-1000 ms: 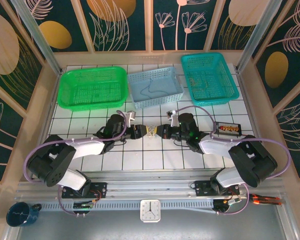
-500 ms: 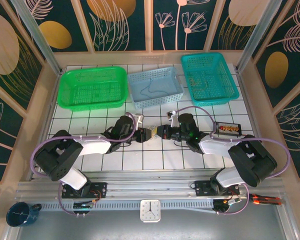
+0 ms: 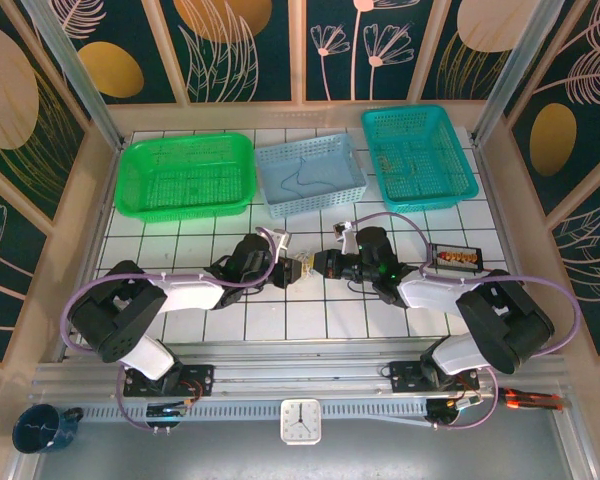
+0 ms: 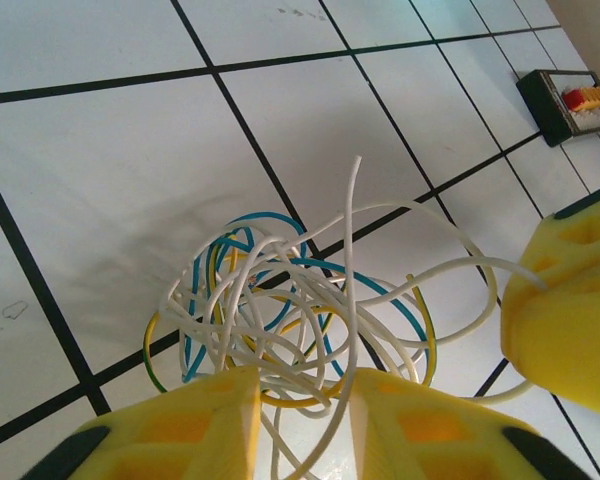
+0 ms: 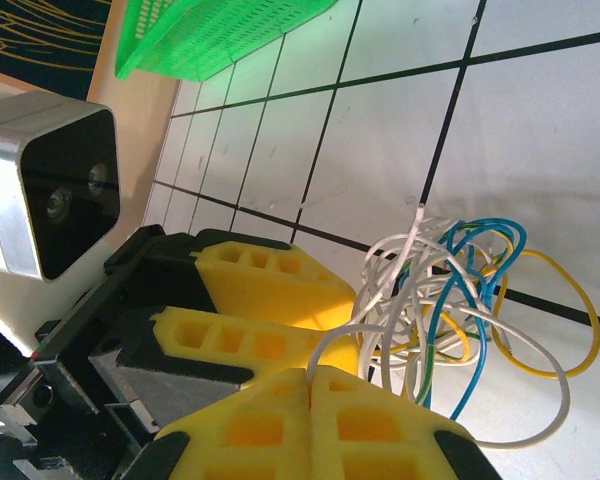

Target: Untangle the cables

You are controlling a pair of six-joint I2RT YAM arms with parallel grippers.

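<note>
The cables (image 4: 290,310) are a small tangle of white, blue and yellow wires on a white tile, seen in the top view as cables (image 3: 302,263) between both grippers. My left gripper (image 4: 302,420) stands open with a narrow gap, its yellow pads (image 4: 180,425) on either side of the tangle's near edge, and white strands run between them. My right gripper (image 5: 308,378) is shut on one white strand of the cables (image 5: 450,300). A right finger (image 4: 570,300) shows at the edge of the left wrist view. The two grippers, left gripper (image 3: 286,270) and right gripper (image 3: 318,265), nearly meet.
Along the back stand a green basket (image 3: 187,175), a light blue basket (image 3: 310,178) holding a thin dark wire, and a teal basket (image 3: 418,155). A small black box (image 3: 455,258) lies just behind the right arm. A clock (image 3: 300,420) and mug (image 3: 40,428) sit below the table edge.
My left gripper has moved right up to the tangle and its jaws have narrowed around the strands. The right arm has stayed put, still shut on the white strand.
</note>
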